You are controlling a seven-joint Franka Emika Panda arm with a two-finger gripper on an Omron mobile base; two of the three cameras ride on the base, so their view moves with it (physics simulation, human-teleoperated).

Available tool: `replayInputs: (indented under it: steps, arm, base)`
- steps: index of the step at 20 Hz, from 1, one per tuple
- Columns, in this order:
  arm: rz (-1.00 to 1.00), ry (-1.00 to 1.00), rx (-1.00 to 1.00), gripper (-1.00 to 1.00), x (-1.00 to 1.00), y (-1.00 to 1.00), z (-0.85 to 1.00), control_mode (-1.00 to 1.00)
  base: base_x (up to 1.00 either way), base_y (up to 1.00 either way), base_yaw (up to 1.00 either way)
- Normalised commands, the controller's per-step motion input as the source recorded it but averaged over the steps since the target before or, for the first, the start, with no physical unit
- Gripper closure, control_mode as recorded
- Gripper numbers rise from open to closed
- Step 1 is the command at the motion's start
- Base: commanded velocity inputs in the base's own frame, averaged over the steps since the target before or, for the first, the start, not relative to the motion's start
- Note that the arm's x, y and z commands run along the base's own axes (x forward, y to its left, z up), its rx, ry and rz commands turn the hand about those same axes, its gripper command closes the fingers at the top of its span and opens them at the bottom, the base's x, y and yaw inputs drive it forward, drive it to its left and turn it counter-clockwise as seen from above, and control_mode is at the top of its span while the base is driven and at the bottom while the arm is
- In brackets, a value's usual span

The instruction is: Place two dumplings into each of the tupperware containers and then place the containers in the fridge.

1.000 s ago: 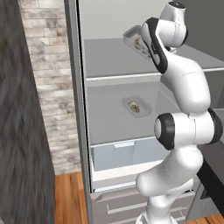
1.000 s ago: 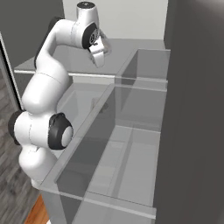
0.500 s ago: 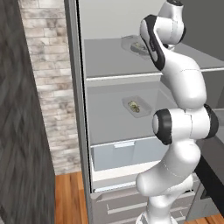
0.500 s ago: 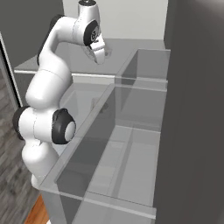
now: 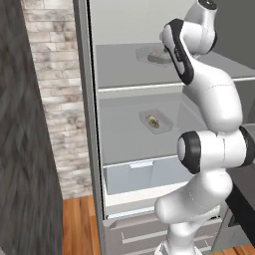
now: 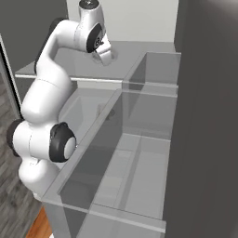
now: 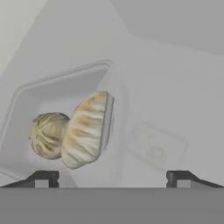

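Inside the fridge (image 5: 94, 149), pale flat shelves hold two shallow translucent grey tupperware containers with rounded corners. One container (image 7: 52, 100) on the upper shelf holds two crimped beige dumplings (image 7: 72, 131). The gripper (image 7: 111, 177) hangs just over it, dark fingertips spread wide, grasping nothing. The second container (image 5: 156, 121) sits on the shelf below.

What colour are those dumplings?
Pale beige with browner crimped streaks, clearest on the dumplings in the hand view.

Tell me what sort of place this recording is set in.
A rendered home kitchen, most likely, seen at an open fridge. Its pale shelves hold two tupperware containers, upper one and lower one, with dumplings inside. A brick wall and wood floor adjoin.
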Motion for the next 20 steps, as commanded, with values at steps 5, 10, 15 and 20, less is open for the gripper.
replayInputs:
  steps: [5, 10, 15, 20]
  arm:
    - [0.0, -0.16, 0.0, -1.0, -0.86, -0.15, 0.35, -1.0]
    - [0.0, -0.04, 0.0, -1.0, -1.0, -0.01, 0.01, -1.0]
    - [0.06, 0.0, 0.0, -1.0, -1.0, 0.1, 0.0, -1.0]
    - [0.13, 0.02, -0.02, -1.0, -1.0, 0.2, -0.01, -1.0]
  base:
    - [0.0, 0.0, 0.0]
    - [0.0, 0.0, 0.0]
    - [0.0, 0.0, 0.0]
    - [0.0, 0.0, 0.0]
